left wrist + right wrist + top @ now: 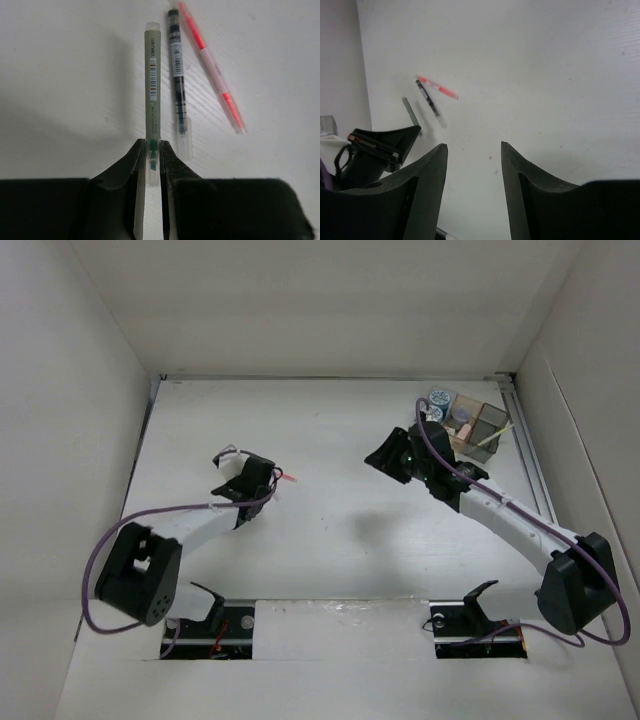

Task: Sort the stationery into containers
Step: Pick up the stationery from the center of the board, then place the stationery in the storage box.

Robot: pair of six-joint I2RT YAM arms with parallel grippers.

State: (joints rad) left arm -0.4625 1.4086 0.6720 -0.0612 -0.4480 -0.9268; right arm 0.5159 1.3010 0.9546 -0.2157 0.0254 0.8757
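Now our left tool (151, 160) is clamped on the near end of the green pen (151, 85), beside the black pen (177, 75) on the bench (60, 75); we should lift straight up, level, then head for the far-right bins (470, 425). Our right tool (472, 165) stands apart, empty.

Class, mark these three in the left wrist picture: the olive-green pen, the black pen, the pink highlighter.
olive-green pen (152, 80), left wrist view, on its barcode label.
black pen (178, 75), left wrist view, middle of the barrel.
pink highlighter (212, 64), left wrist view, pale middle barrel.
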